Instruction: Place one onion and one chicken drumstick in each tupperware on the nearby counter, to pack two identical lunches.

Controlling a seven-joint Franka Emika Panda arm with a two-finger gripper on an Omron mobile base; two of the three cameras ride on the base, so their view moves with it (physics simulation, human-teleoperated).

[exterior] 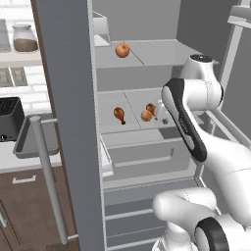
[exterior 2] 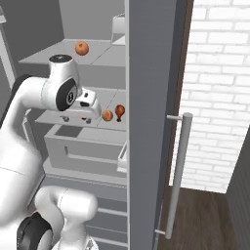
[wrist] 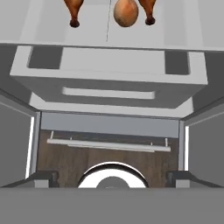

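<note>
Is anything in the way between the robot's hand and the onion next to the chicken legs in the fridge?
Nothing visible blocks it. The gripper hangs in front of the middle fridge shelf, and the onion lies there in the open between two drumsticks, with clear space between them.

Flat even rendered light, soft, slightly blurry.

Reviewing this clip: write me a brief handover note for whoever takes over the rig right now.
Tool: open, holding nothing, in front of the open fridge.
Fridge: one onion on the upper shelf; a second onion on the middle shelf between two drumsticks.
Counter: one tupperware sits beside the toaster, and what shows of it looks empty.
Done: nothing packed that can be seen.
Left: likely all four items, one onion and one drumstick per tupperware.
</note>
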